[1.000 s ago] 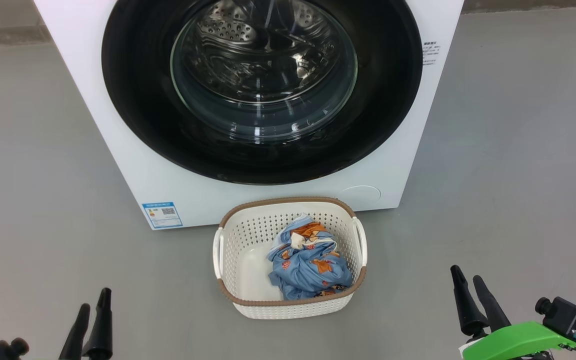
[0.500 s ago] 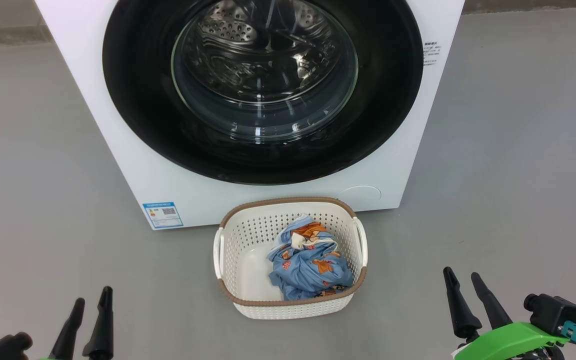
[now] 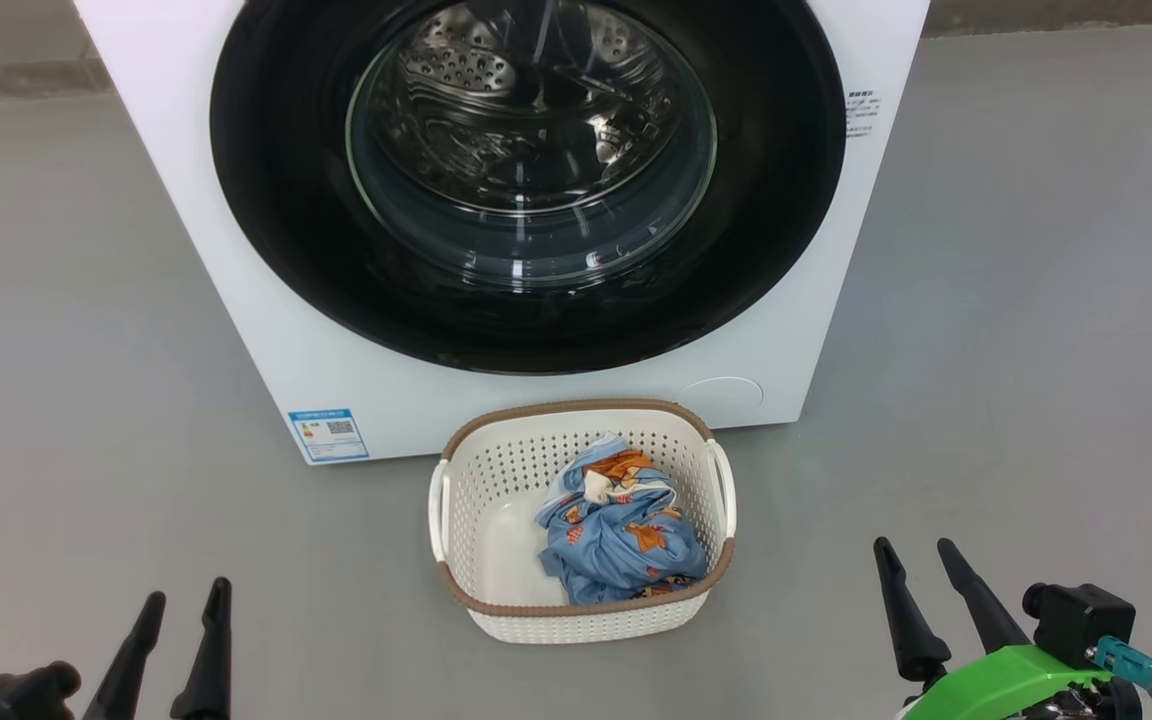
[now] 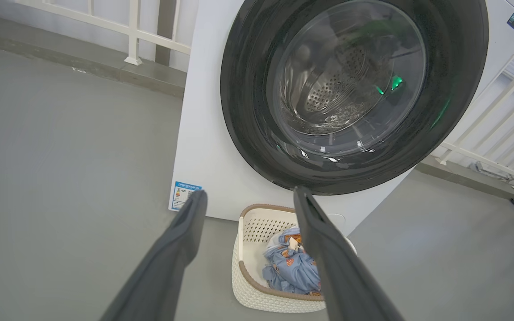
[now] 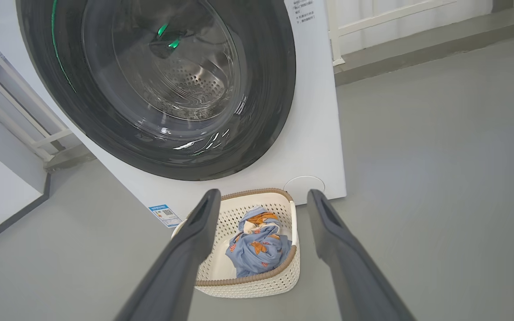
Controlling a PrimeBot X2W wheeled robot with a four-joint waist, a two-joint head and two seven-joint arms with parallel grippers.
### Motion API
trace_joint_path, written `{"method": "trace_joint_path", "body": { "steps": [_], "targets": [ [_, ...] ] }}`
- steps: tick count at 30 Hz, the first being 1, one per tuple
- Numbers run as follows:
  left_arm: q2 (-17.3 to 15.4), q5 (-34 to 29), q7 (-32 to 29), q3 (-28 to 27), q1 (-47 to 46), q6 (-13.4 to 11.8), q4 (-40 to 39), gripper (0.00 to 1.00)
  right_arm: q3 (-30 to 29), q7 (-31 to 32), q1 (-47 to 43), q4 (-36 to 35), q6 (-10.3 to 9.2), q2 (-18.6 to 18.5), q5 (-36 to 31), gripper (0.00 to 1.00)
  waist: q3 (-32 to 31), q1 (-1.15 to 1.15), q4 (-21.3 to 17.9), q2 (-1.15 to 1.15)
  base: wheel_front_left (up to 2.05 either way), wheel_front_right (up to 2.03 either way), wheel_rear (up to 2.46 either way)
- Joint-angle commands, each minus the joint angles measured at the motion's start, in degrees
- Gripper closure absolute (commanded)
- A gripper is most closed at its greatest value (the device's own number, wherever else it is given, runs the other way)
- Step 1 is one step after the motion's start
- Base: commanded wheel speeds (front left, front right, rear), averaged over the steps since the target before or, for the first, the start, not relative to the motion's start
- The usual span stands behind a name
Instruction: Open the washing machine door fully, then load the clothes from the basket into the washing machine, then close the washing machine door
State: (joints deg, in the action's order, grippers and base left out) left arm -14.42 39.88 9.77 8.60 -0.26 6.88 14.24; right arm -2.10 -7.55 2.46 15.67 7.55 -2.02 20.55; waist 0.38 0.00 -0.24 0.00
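Left pincer (image 3: 188,592) agape, base off-frame

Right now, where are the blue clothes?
In the head view, the clothes lie bunched in the right half of the basket, on the floor before the washing machine.

The light is bright, even and diffuse. The grey floor (image 3: 86,400) carries only faint, soft-edged shadows, the clearest a thin one hugging the basket (image 3: 576,625). The head view is sharp throughout. The glossy washing machine door (image 3: 776,200) catches glare: short white streaks along the lower glass and, in both wrist views, small green glints. The wrist views bend toward their edges, so the washing machine (image 4: 203,133) leans and its straight sides splay. Close to the lens, the left tool (image 4: 250,193) and right tool (image 5: 262,191) look soft and out of focus, while things behind them stay crisp. In the right wrist view the floor has a pale bluish sheen.
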Motion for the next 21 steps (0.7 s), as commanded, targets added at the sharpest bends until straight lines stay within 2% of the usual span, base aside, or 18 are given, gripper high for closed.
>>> {"method": "trace_joint_path", "body": {
  "steps": [1, 21],
  "targets": [
    [-2.0, -1.8, 0.9, -1.4, -1.6, 0.5, -1.1, 0.00, 1.6, -0.9, 2.6, -1.9, -0.05, -0.6, -2.0, 0.00, 0.0, 0.00, 0.0, 0.00, 0.00, 0.00, 0.00],
    [-4.0, -14.0, 4.3, -1.4, -1.5, 0.6, -1.3, 0.00, 1.5, -4.2, 3.2, -3.1, -0.06, -0.8, -16.7, 0.00, -0.4, 0.00, 0.2, 0.00, 0.00, 0.00, 0.00]
  ]
}}
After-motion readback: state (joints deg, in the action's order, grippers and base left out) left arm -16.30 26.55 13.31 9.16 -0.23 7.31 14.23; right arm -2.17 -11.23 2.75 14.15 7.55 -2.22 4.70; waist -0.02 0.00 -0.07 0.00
